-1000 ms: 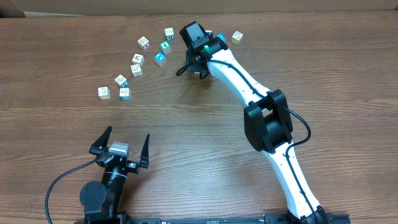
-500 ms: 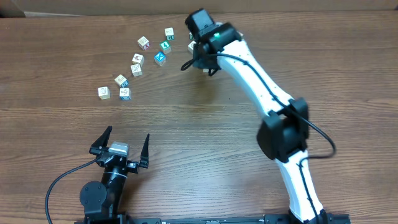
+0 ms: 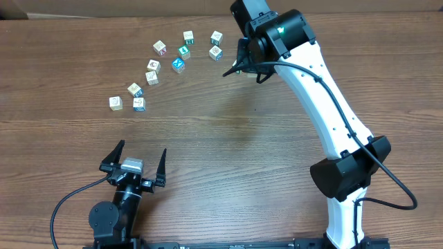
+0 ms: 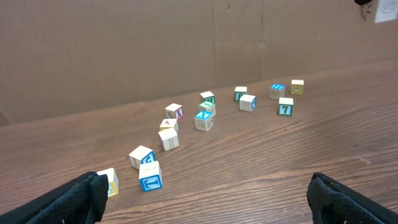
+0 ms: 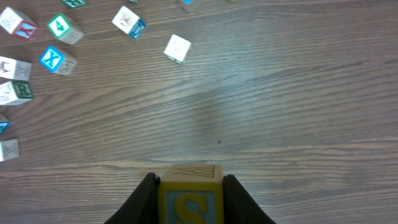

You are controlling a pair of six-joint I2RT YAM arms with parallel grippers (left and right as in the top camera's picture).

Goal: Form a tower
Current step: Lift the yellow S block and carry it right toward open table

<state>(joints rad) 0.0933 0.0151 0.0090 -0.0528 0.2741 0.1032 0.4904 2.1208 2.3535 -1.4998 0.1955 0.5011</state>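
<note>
Matt wood-grain table [image 3: 208, 138], wooden cubes [image 3: 178, 64] w/ printed faces.

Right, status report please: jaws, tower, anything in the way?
Left jaws open. Right jaws shut on S cube. No tower yet; loose cubes scattered. Nothing blocking.

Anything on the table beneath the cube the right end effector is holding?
Nothing visible. The right end effector grips the S cube above bare table; the nearest loose white cube lies well clear.
</note>
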